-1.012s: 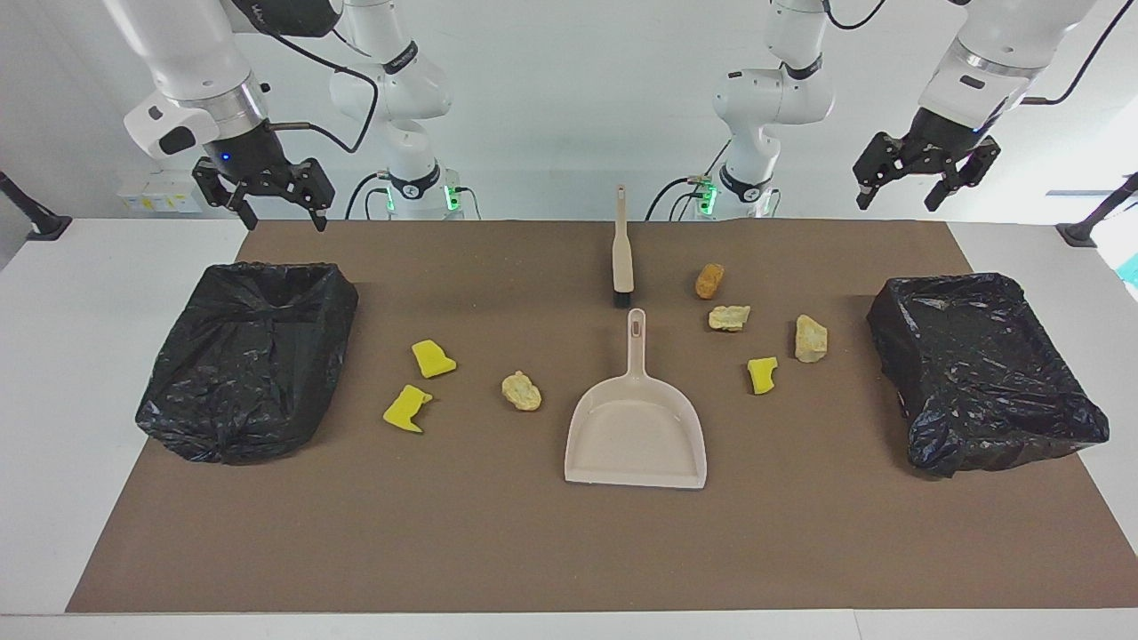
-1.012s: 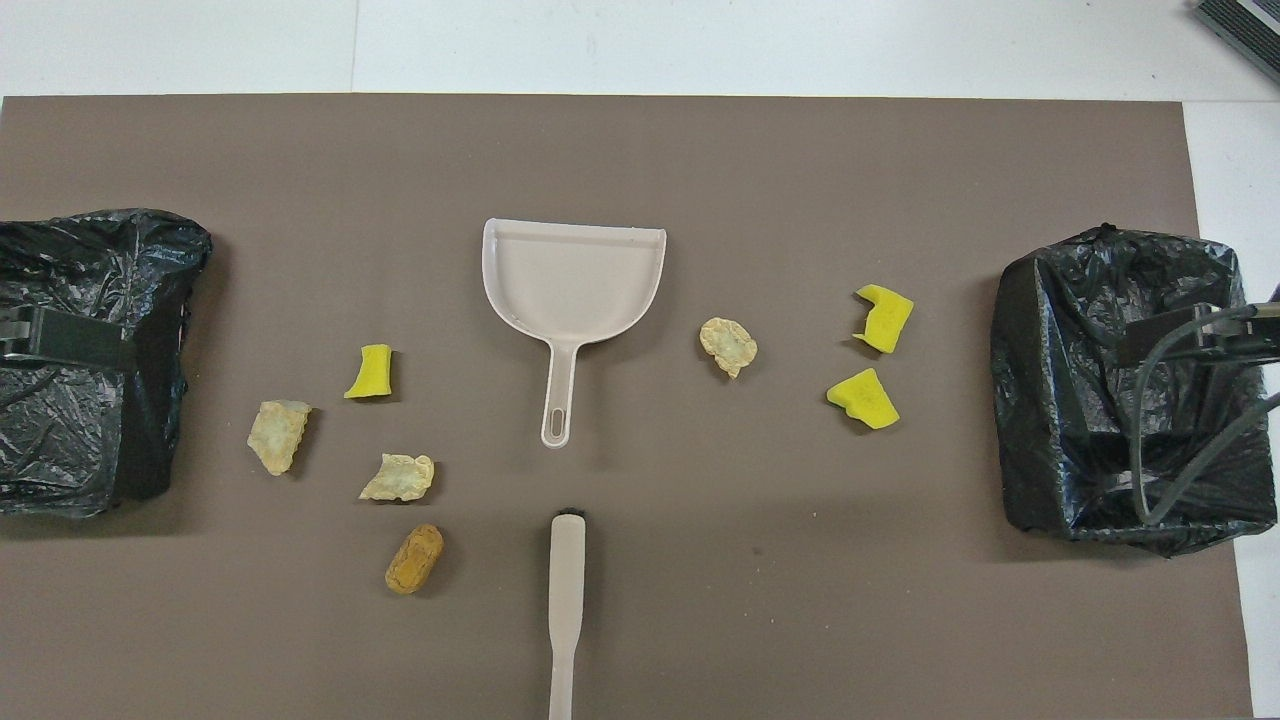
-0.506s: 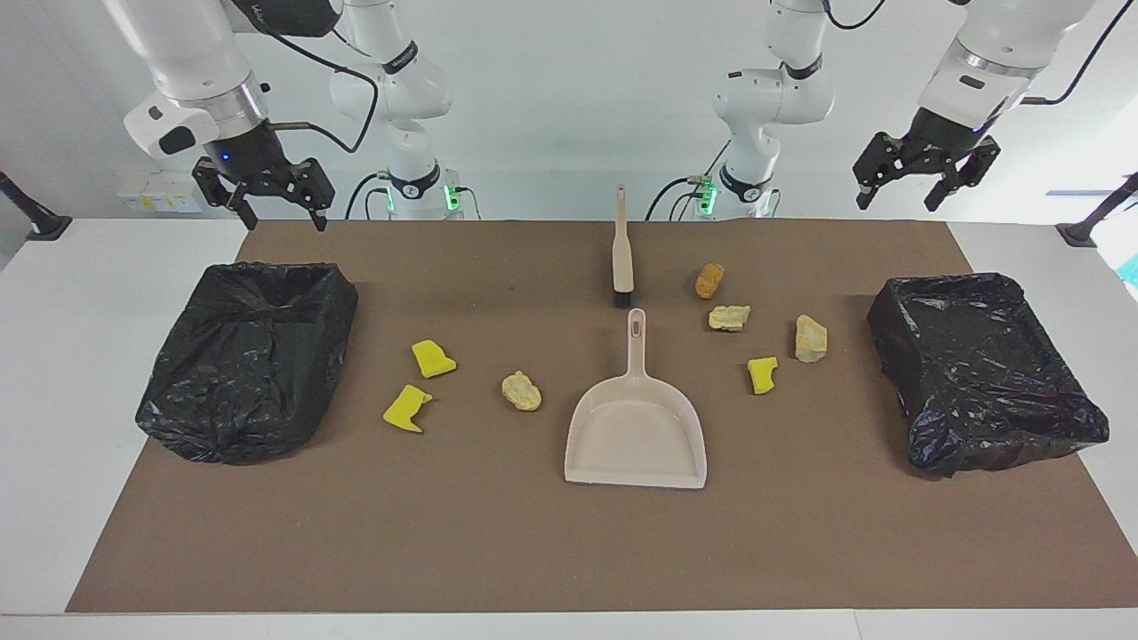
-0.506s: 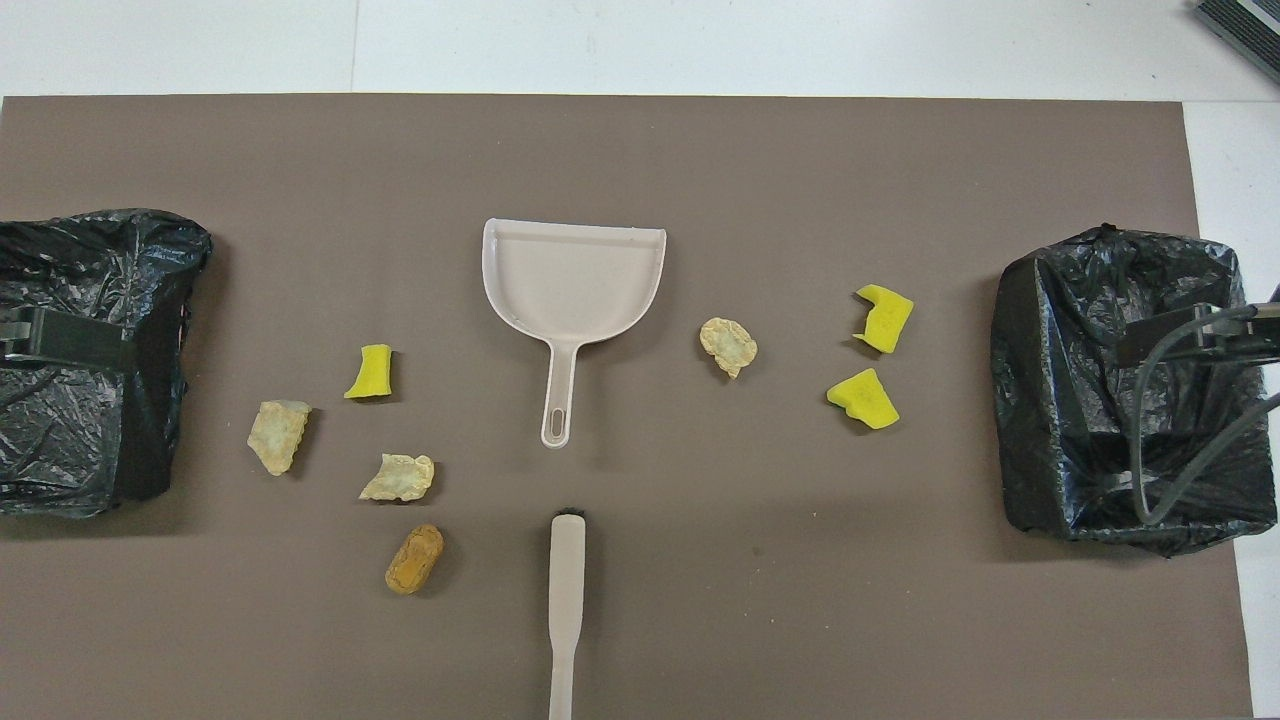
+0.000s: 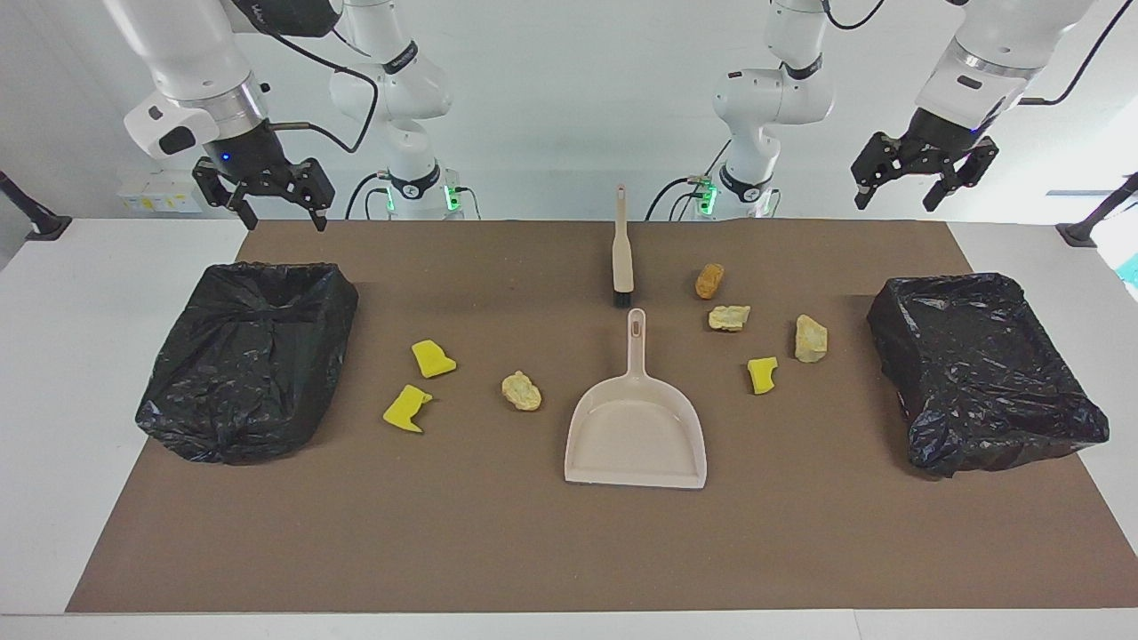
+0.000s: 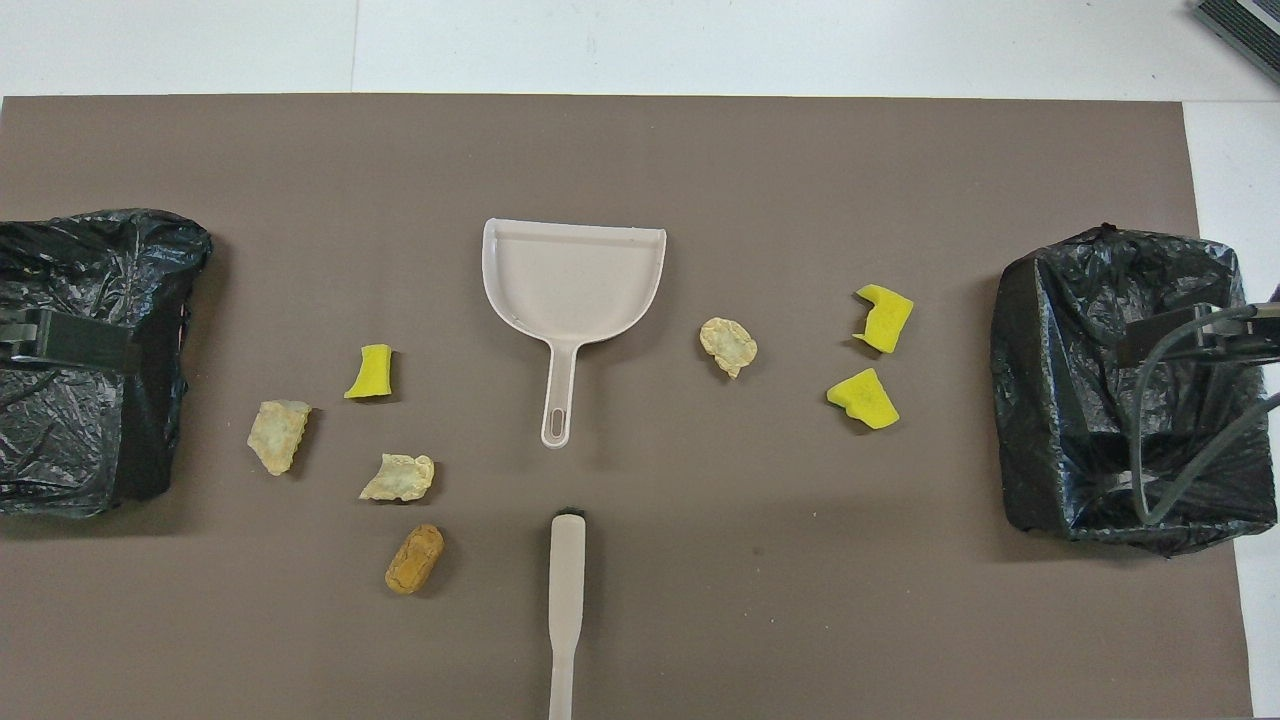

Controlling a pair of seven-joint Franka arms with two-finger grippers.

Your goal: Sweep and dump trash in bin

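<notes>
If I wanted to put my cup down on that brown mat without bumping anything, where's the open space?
The widest bare stretch of the brown mat runs along its edge farthest from the robots, past the dustpan mouth. It is crowded around the brush and dustpan, where trash lies scattered toward each black-bagged bin.

From overhead I lose the end of the brush point(image 6: 566, 600) handle at the bottom edge, and the bin toward the left arm's end point(image 6: 90, 360) is cut by the side of the picture. A dark arm part and cables lie across the bin toward the right arm's end point(image 6: 1080, 380), hiding part of its inside. Both claws show from above. In the facing view both arms are cut off at the top edge, and I cannot see the bottoms of the bins under the crumpled black liners. The bench point(image 5: 53, 356) runs out of the picture at both sides.
</notes>
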